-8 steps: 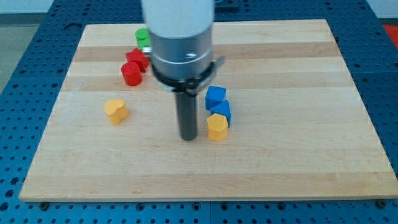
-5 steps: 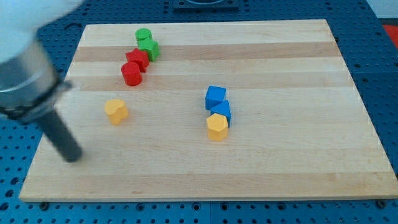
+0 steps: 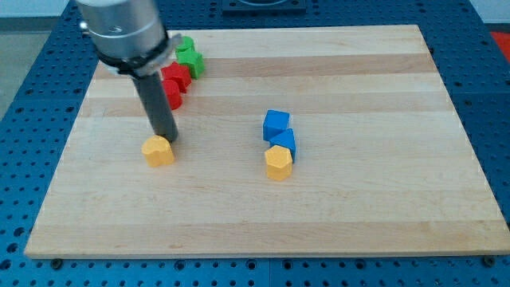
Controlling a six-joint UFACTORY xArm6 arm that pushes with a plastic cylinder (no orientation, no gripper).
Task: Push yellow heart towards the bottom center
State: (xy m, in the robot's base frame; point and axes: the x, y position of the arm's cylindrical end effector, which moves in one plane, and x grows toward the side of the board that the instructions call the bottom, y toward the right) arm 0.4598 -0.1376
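Yellow heart point(image 3: 158, 150) upright, orange-tinged, on the board's left, my tip point(image 3: 166, 138) against its top edge

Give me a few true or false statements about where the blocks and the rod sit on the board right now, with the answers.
1. My tip sits at the upper edge of the yellow heart. True.
2. The yellow hexagon lies at the view's top left corner. False: it lies near the middle, just below the two blue blocks.
3. The red blocks lie above the yellow heart in the view. True.
4. The green blocks touch the blue blocks. False: they lie far apart, near the board's top edge.
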